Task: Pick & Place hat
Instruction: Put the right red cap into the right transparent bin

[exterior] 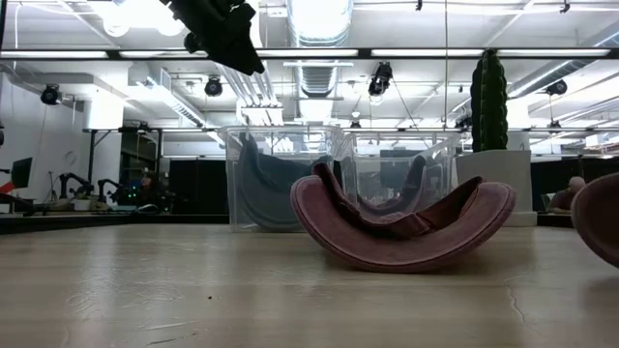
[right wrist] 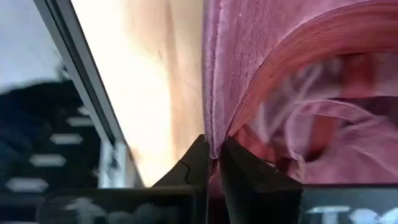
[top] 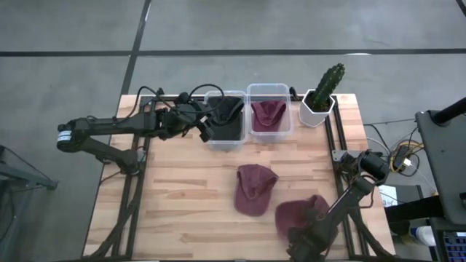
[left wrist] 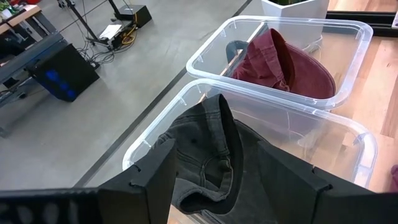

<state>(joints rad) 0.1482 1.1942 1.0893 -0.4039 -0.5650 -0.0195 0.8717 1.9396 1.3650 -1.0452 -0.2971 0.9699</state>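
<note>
Right wrist view is showing the right gripper (right wrist: pixel 214 163) with its two fingers pressed together on a thin fold at the rim of a maroon hat (right wrist: pixel 273 81). In the high view this hat (top: pixel 298 215) is lying near the front right corner of the table (top: pixel 175 204), with the gripper (top: pixel 302 236) at its front edge. A second maroon hat (top: pixel 255 188) is resting near the table's middle.

The pinch is taking only an edge of cloth, so, in my judgement, the fabric may slip out as the arm lifts, or the hat may hang long and catch on a bin wall.

The left gripper (top: pixel 206 125) is hovering with its fingers spread over the clear bin (top: pixel 224 140) at the back edge, where a dark grey hat (left wrist: pixel 208 152) is lying inside. The neighbouring bin (top: pixel 269 131) is holding another maroon hat (left wrist: pixel 283 65), beside a potted cactus (top: pixel 324 91). If the right arm carries across, it may crowd the waiting left arm.

Partly readable lettering is showing on the right gripper's fingers.
</note>
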